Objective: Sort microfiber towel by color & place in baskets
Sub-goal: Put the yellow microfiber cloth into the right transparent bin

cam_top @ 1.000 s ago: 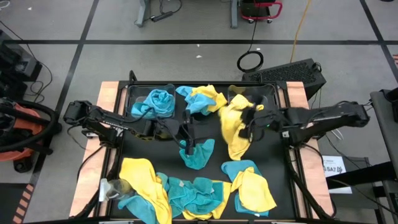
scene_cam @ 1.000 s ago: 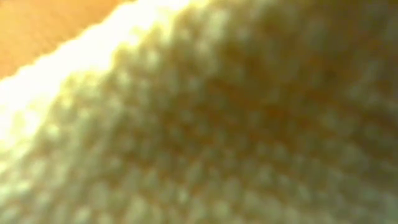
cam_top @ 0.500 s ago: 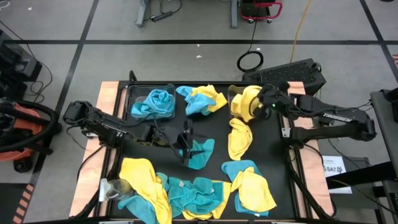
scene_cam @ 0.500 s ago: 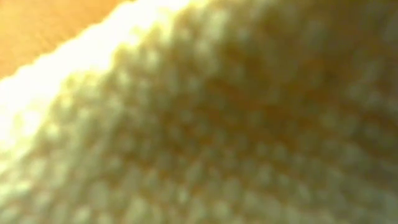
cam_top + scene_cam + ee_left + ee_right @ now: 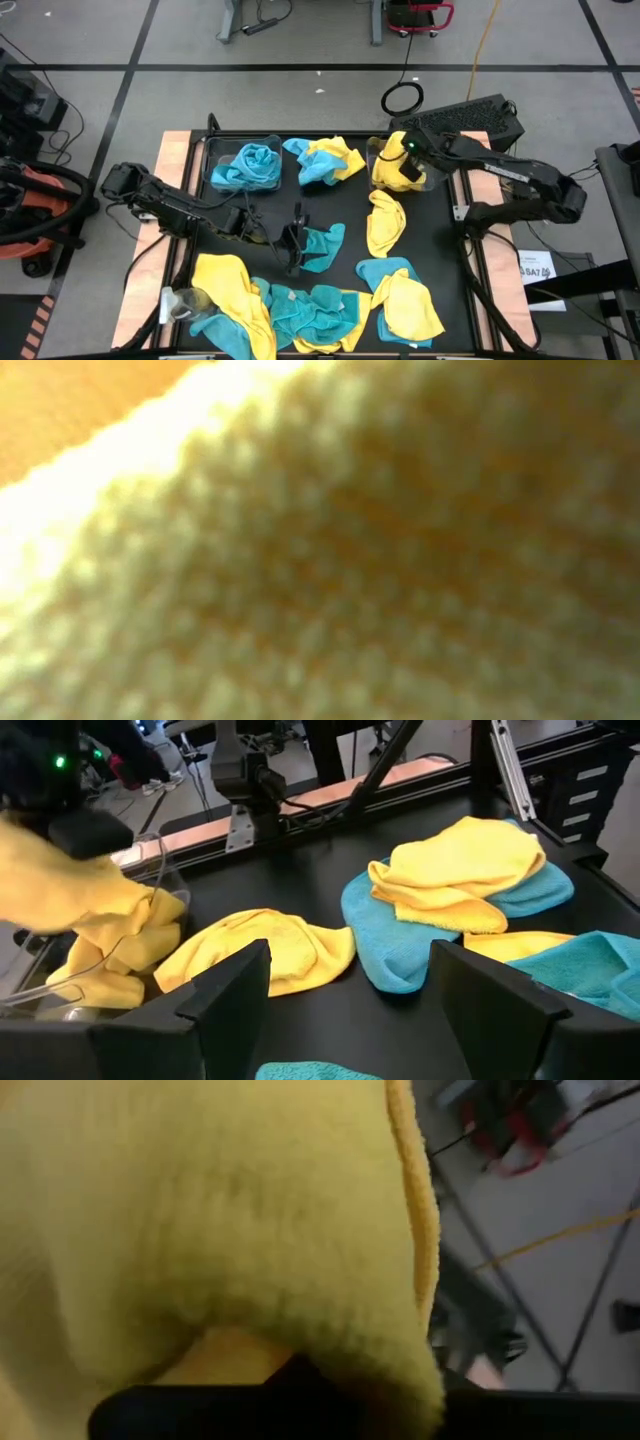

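Yellow and teal microfiber towels lie scattered over the black table (image 5: 350, 200). My right gripper (image 5: 408, 160) is shut on a bunched yellow towel (image 5: 392, 165) over the clear basket (image 5: 432, 160) at the far right, which holds yellow cloth (image 5: 110, 955). My left gripper (image 5: 293, 248) stands open above the table's middle, just left of a teal towel (image 5: 322, 246). More teal cloth (image 5: 248, 165) lies at the far left. A yellow towel pressed against the lens fills the low view (image 5: 320, 560). My right gripper holds the yellow towel in a bunch (image 5: 60, 885), slanting down at it from the table's right. The cloth itself (image 5: 220, 1220) covers the fingers, so the part and the layers do not show. The towel hangs over the basket's opening, clear of the table.
A yellow towel (image 5: 385, 222) lies flat near the basket. A mixed yellow and teal bundle (image 5: 325, 160) sits at the far middle. Heaps of both colours line the near edge (image 5: 320, 305), among them a yellow-on-teal stack (image 5: 455, 880). A clear plastic object (image 5: 175, 303) sits near left.
My right gripper has swung from over the table's right middle toward the far edge and tipped downward. It has carried the yellow towel, now bunched, over the far-right basket. My left gripper has drifted a little toward the near edge, still open.
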You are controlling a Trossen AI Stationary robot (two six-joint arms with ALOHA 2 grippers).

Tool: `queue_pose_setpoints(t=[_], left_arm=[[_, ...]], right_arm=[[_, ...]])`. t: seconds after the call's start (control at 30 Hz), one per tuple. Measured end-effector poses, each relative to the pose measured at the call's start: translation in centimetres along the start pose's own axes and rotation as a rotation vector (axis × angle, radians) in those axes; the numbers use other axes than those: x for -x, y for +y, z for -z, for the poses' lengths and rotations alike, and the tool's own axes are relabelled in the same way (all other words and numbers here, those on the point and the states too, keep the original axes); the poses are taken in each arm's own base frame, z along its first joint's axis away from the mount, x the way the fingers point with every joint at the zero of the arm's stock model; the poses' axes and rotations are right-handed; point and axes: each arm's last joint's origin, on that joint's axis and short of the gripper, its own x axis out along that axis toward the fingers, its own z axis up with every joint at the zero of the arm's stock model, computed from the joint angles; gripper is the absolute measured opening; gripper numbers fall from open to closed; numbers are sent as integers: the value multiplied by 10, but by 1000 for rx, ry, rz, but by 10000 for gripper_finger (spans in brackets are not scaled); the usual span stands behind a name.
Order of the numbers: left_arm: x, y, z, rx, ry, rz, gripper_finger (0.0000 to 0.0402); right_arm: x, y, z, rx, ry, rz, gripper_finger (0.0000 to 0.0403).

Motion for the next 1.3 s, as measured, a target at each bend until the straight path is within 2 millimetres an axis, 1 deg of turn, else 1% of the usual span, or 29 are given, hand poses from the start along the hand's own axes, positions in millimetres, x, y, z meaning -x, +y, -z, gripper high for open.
queue_pose_setpoints(t=[0.13, 0.3, 0.4, 0.6, 0.83, 0.97, 1.07, 1.13, 1.2, 1.3], left_arm=[[0, 0, 1, -2, 13, 0, 281], [0, 0, 4, -6, 35, 4, 281], [0, -1, 5, -9, 50, 6, 280], [0, -1, 6, -11, 56, 7, 280], [0, -1, 6, -11, 56, 7, 280], [0, -1, 6, -11, 56, 7, 280], [0, -1, 6, -11, 59, 7, 280], [0, -1, 6, -11, 60, 8, 280], [0, -1, 6, -11, 60, 7, 280], [0, -1, 6, -12, 62, 7, 280]], right_arm=[[-23, 7, -6, -11, 68, -75, 0], [-45, 17, -8, 11, 149, -128, 1], [-56, 25, -8, 26, 191, -172, 1], [-78, 37, -7, 50, 276, -186, 2], [-98, 43, -5, 9, 346, -348, 3], [-97, 40, -5, 1, 342, -354, 4], [-89, 36, -5, 4, 320, -338, 4], [-80, 31, -5, 2, 292, -338, 9], [-71, 26, -4, 0, 275, -338, 26], [-56, 19, -3, -14, 238, -339, 70]])
